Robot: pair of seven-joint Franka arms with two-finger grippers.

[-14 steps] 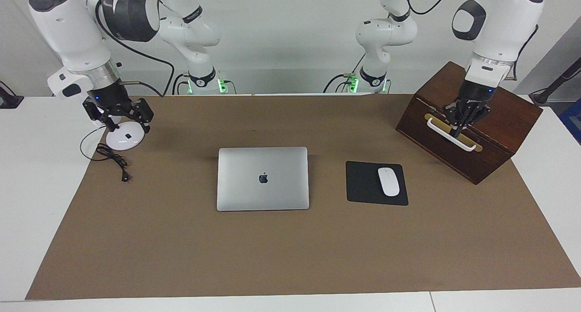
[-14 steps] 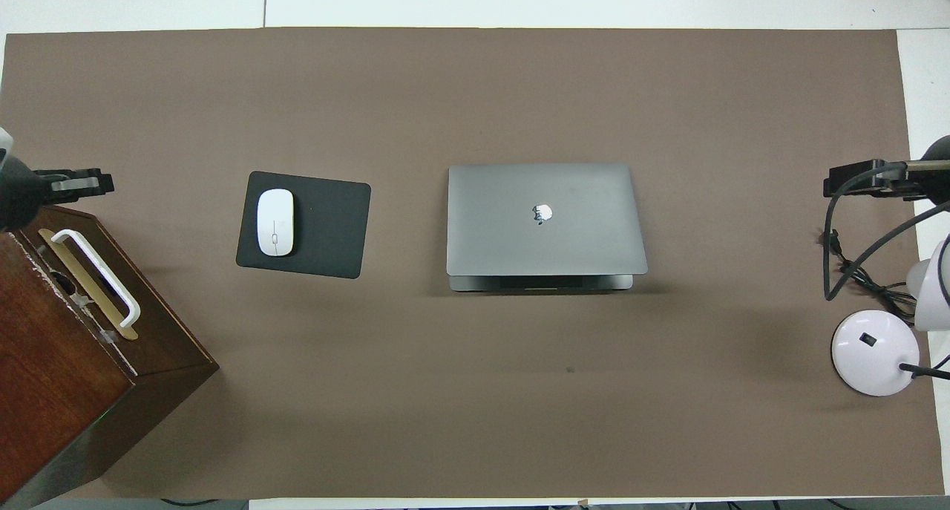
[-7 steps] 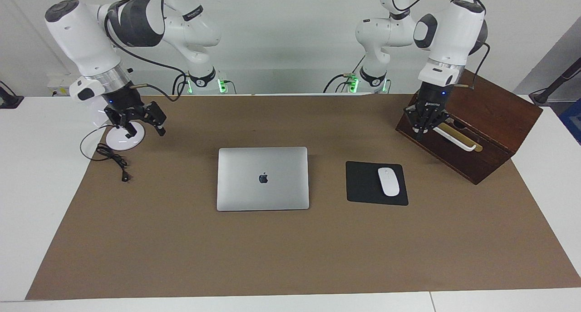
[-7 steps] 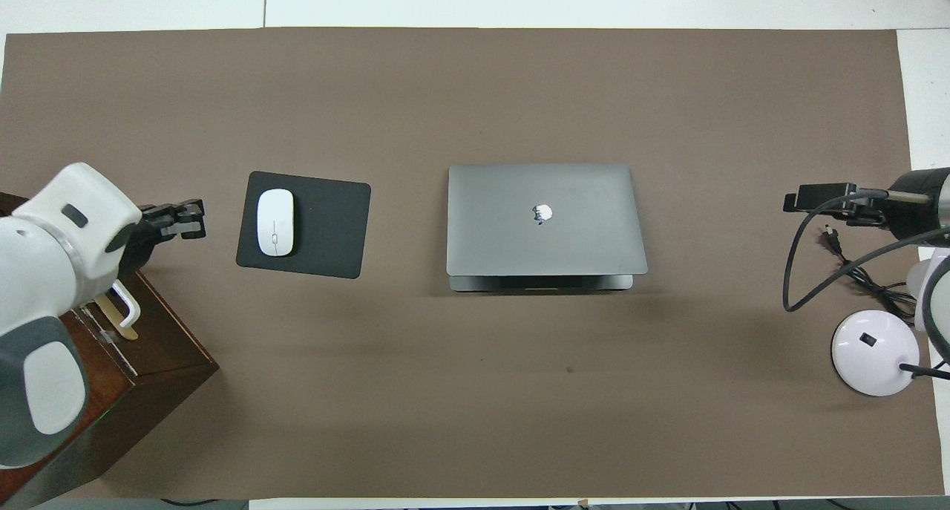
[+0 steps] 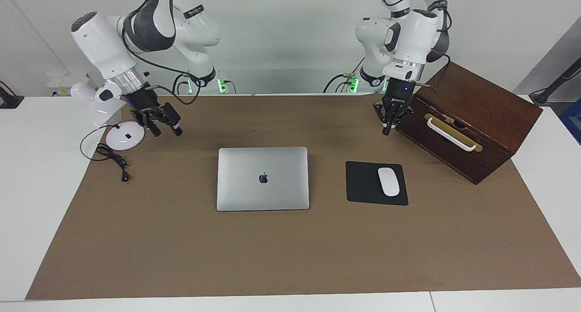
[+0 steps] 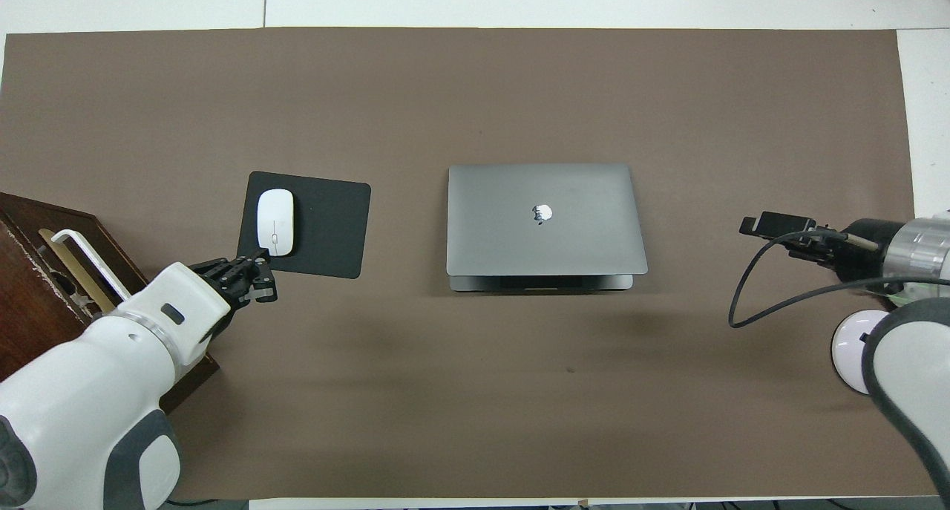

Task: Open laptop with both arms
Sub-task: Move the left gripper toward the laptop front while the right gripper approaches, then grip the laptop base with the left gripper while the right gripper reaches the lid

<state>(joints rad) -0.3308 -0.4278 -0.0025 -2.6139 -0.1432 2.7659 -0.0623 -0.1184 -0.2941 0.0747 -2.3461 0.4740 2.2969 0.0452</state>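
Note:
The silver-grey laptop [image 5: 263,178] lies closed and flat at the middle of the brown mat, with its apple logo up; it also shows in the overhead view [image 6: 545,217]. My right gripper [image 5: 166,131] is open and empty. It hangs over the mat between the lamp base and the laptop, apart from both, and shows in the overhead view [image 6: 753,224]. My left gripper [image 5: 385,130] is shut and empty. It is over the mat beside the wooden box's corner and by the mouse pad's edge in the overhead view [image 6: 261,272]. Neither gripper touches the laptop.
A dark wooden box [image 5: 472,116] with a white handle stands at the left arm's end. A black mouse pad [image 5: 363,185] with a white mouse [image 5: 388,181] lies beside the laptop. A white lamp base [image 5: 124,138] and a black cable [image 5: 113,160] lie at the right arm's end.
Both arms have swung inward toward the laptop. The left gripper has come away from the box's handle. The right gripper has moved off the lamp base. The laptop has not moved.

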